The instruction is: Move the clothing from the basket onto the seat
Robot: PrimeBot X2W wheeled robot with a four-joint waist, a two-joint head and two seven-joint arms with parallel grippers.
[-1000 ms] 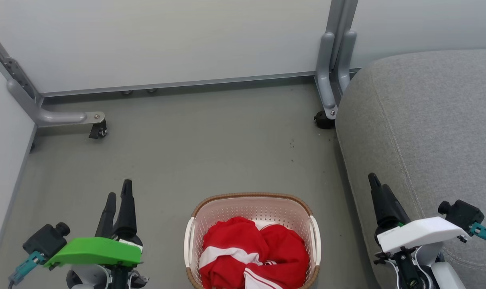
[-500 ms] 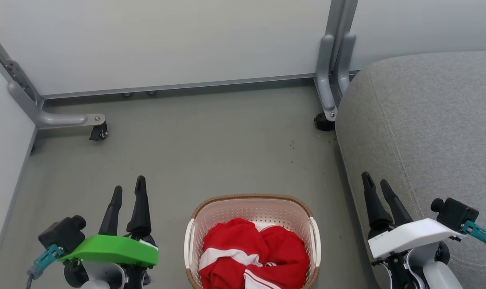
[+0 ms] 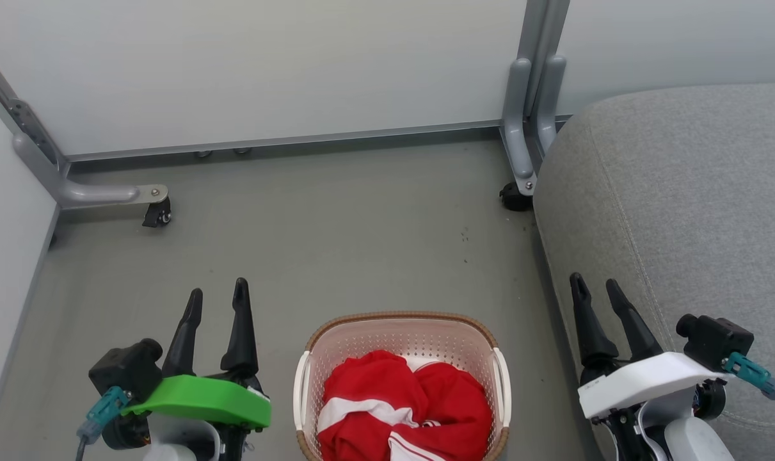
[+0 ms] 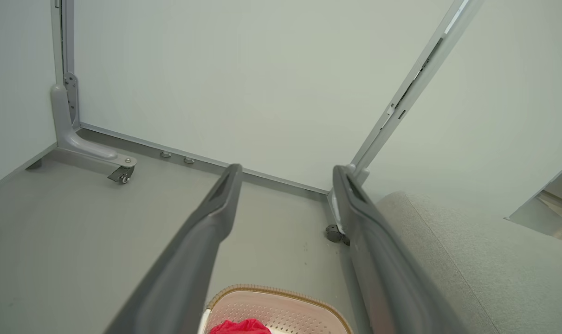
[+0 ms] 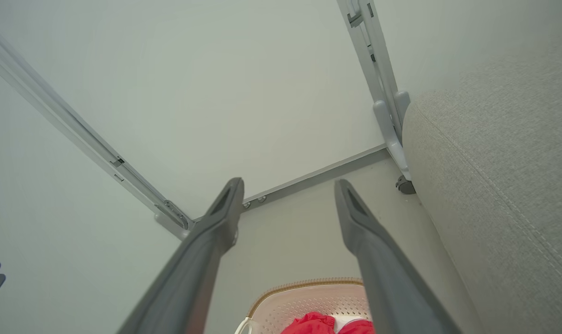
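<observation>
The red clothes [image 3: 400,410] lay in the basket [image 3: 400,315], beside the grey seat [image 3: 681,192]. The left claw [image 3: 219,288] and right claw [image 3: 593,280] stood spread wide, holding nothing. One probably needed to dip in and pinch a thick fold.

readable text: none that I can make out | white cover [image 3: 649,378] on my right wrist, right of the basket [image 3: 400,318]: small dark marking at its front left corner, too small to read | clothing [image 3: 374,384] inside the basket: white stripes, lettering illegible
</observation>
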